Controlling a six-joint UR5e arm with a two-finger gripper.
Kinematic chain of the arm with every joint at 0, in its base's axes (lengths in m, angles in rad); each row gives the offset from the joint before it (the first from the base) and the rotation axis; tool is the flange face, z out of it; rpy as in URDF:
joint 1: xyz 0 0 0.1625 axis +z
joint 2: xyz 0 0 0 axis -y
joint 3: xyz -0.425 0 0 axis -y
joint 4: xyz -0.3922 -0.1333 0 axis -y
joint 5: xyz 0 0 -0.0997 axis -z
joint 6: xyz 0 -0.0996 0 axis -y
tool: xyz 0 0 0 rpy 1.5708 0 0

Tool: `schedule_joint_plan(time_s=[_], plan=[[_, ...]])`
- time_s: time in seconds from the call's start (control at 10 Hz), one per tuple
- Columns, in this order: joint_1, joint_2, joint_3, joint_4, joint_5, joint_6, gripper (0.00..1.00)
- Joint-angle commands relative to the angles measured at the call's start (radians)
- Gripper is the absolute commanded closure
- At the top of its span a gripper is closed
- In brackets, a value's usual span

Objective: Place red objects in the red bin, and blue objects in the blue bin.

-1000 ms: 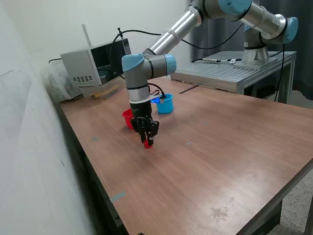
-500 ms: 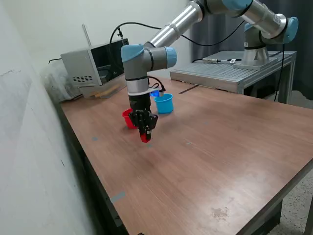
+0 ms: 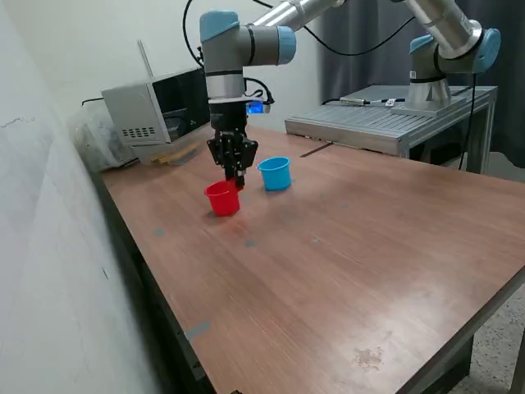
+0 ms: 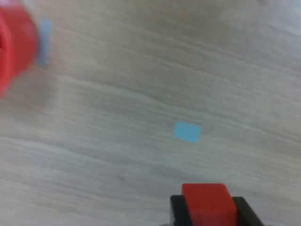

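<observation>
My gripper point(image 3: 238, 178) hangs in the air high above the table, in front of the red cup point(image 3: 222, 199), shut on a small red cube point(image 3: 239, 184). In the wrist view the red cube point(image 4: 207, 204) sits clamped between the two black fingers point(image 4: 178, 212), above the wooden table, and part of the red cup point(image 4: 14, 42) shows blurred at the edge. The light blue cup point(image 3: 275, 173) stands on the table to the exterior view's right of the red cup. No other cubes show; no blue cubes are in view.
A grey box with a dark screen point(image 3: 156, 105) stands at the back of the table. A metal bench point(image 3: 385, 123) with the arm's base is at the back right. Small pale blue tape marks point(image 4: 187, 132) dot the wooden table point(image 3: 344, 263).
The gripper has lifted the red cube from low over the table in front of the red cup and raised it nearly straight up, still in front of that cup.
</observation>
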Motion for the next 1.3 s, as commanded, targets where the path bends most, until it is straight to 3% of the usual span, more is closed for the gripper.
schedule_joint_plan(time_s=[0.0,0.5,1.2], plan=[[-0.075,-0.037,0.045,0.019,-0.004,-0.003,1.00],[-0.201,-0.031,0.066,0.033,-0.004,-0.013,1.00],[-0.220,-0.003,0.086,0.010,-0.007,-0.024,1.00]])
